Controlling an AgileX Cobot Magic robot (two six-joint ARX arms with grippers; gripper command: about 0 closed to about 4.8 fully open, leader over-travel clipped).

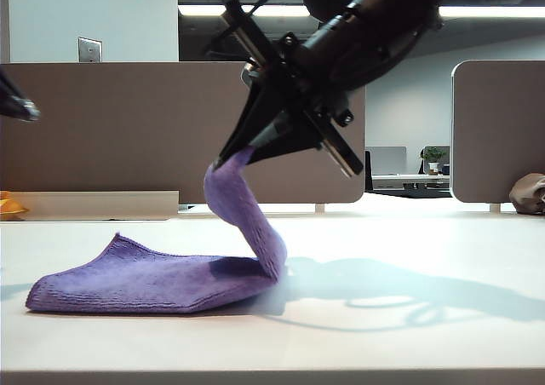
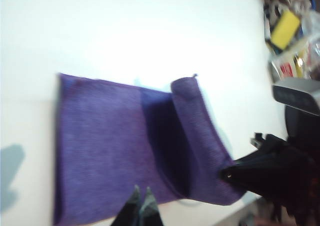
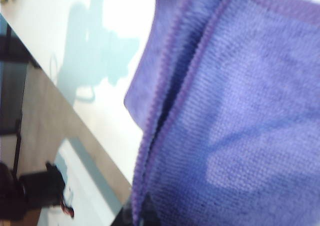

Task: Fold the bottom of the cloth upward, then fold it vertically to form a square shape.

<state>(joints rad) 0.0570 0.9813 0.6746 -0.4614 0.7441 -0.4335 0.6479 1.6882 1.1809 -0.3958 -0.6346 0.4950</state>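
The purple cloth (image 1: 153,278) lies near the front of the white table (image 1: 400,334), folded over on itself, with its right end pulled up off the surface in a curving strip. That strip rises to the right pincer (image 1: 243,157), which hangs above the table near the middle of the exterior view and is clamped on the cloth's doubled, stitched edge (image 3: 165,111). The left pincer (image 2: 141,208) is pressed together with nothing in it, above the flat part of the cloth, and a small brown lump (image 1: 530,193) sits far back at the table's right edge.
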